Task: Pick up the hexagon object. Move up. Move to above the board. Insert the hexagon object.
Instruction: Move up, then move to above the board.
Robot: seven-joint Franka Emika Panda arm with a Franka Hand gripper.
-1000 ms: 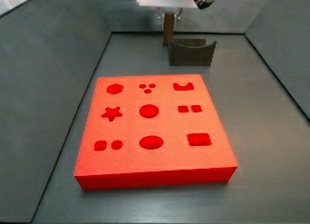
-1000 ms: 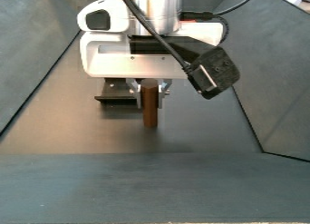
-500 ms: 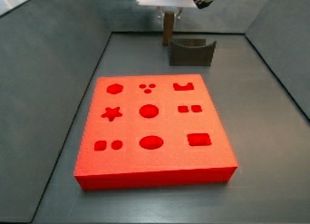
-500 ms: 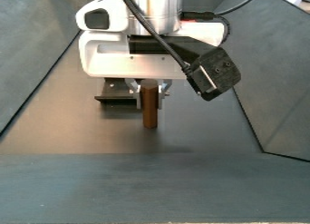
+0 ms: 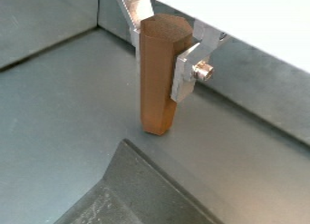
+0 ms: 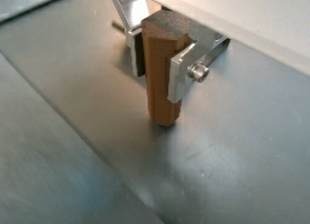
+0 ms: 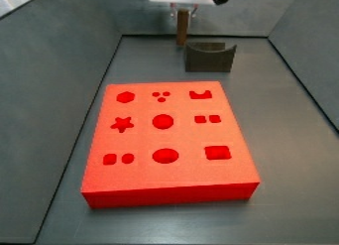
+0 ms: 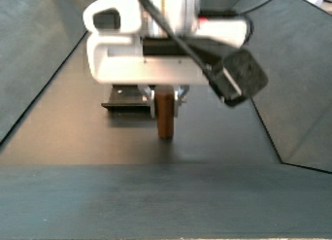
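Board (image 7: 166, 140): bright red slab, near-centre of the grey floor in a side view, cut-outs open, nothing in any of them.

Hexagon object (image 7: 181, 28): slim brown peg, upright, at the far end of the floor, well apart from the board. Both wrist views show its upper part between the silver finger plates (image 5: 188, 69), pads pressed to opposite sides.

Gripper (image 8: 163, 87): clamped on the peg, white body directly above it. In both wrist views the peg's lower end looks clear of the floor or barely off it; cannot tell for certain.

Fixture (image 7: 209, 57): dark bracket just right of the peg, near but not touching.

Judgement: pick-up done, lift step in hand. Next calls for more height, then travel toward the near side to above the board, keeping the peg vertical and clear of the fixture. The hexagonal hole is the top-left one in the side view of the board.
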